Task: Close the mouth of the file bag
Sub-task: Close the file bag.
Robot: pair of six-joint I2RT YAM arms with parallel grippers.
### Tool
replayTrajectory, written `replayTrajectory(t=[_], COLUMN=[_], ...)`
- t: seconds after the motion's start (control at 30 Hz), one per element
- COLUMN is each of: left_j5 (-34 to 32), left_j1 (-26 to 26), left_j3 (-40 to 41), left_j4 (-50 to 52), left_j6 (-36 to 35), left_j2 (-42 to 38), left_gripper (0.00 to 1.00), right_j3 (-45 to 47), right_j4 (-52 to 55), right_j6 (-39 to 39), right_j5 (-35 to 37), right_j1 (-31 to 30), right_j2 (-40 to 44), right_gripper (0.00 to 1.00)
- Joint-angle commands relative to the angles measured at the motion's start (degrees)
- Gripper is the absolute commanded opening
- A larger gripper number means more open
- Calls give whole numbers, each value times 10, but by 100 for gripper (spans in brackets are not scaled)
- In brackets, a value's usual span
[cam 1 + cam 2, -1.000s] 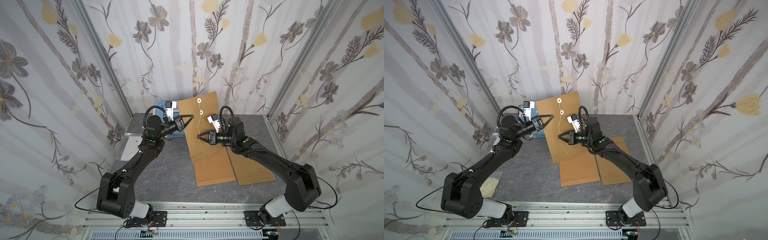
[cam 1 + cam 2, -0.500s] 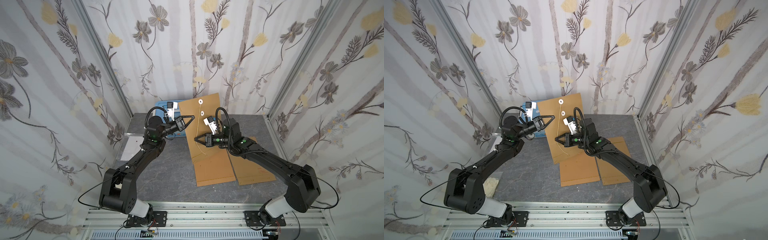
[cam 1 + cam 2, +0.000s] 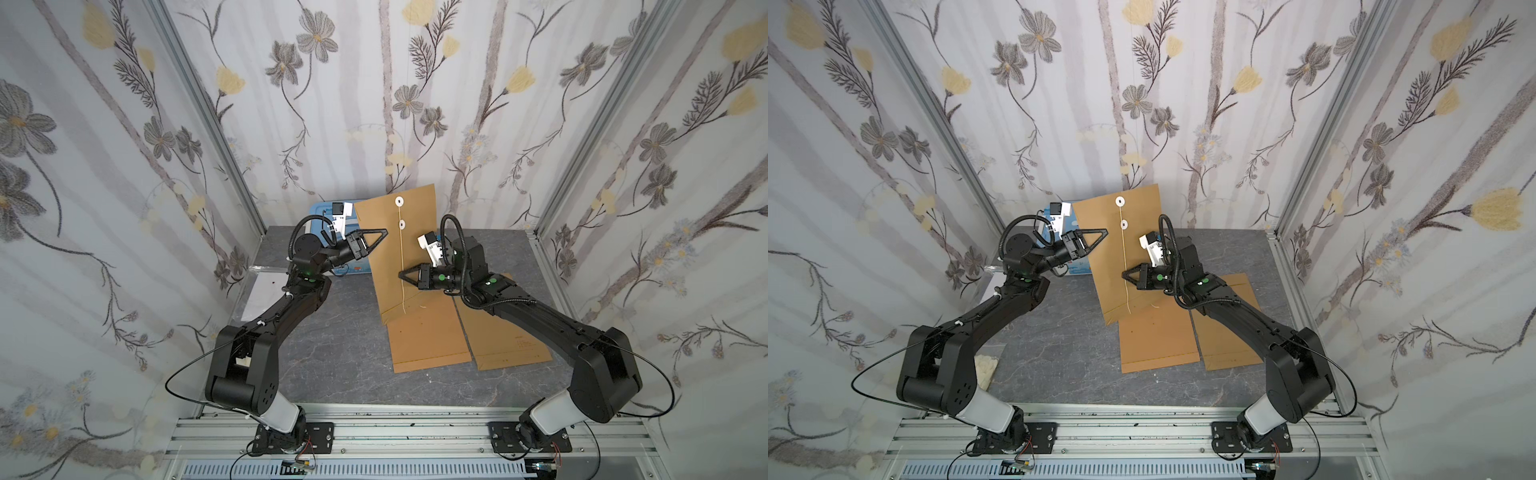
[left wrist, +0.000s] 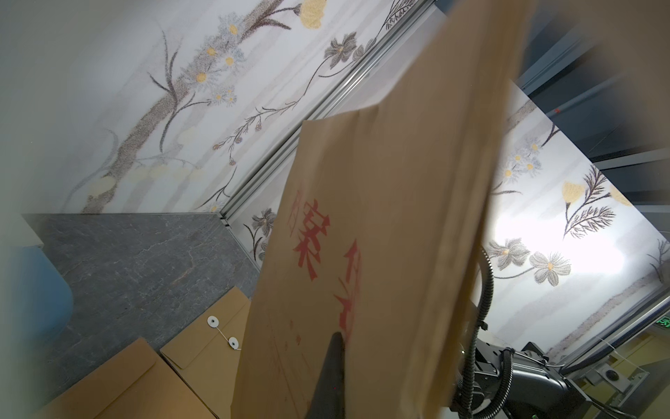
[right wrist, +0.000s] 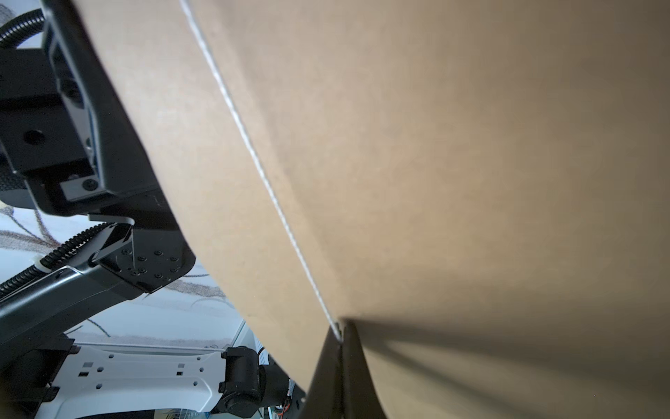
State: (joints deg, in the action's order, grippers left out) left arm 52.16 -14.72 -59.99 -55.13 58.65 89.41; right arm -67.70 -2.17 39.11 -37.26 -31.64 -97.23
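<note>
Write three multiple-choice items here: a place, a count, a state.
1. Where does the right gripper pinch?
A. the string of the raised file bag
B. a flat bag on the table
C. nothing
2. How many white discs show on the raised file bag?
A. one
B. two
C. four
3. How is the left gripper?
A. wide open
B. shut on the file bag's edge
C. out of view
Key:
A: its tips meet on the string in the right wrist view.
B: one disc sits above the other.
B: its tips close on the bag.
</note>
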Motion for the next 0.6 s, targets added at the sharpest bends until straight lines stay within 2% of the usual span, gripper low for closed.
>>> replayTrajectory(t=[0.0,0.13,0.3,0.43,0.57], left_j5=[7,9,8,4,6], left_j1=[1,2,2,2,2], left_j3=[-6,-7,-10,-10,-12], left_j4=[-84,-83,-58,-59,-66], left_j6=[35,35,18,21,27], left_j2=[4,7,10,11,13], left_gripper=[0,0,0,0,0], right_j3=[5,7,4,22,31], right_j4=[14,27,27,-24,-69], right_j6=[2,-4,-19,-8,5], right_j5=[-10,-13,-23,-58,-94], right_j1=[8,20,3,-1,-6], right_j2=[8,14,20,19,9], right_gripper=[0,0,0,0,6])
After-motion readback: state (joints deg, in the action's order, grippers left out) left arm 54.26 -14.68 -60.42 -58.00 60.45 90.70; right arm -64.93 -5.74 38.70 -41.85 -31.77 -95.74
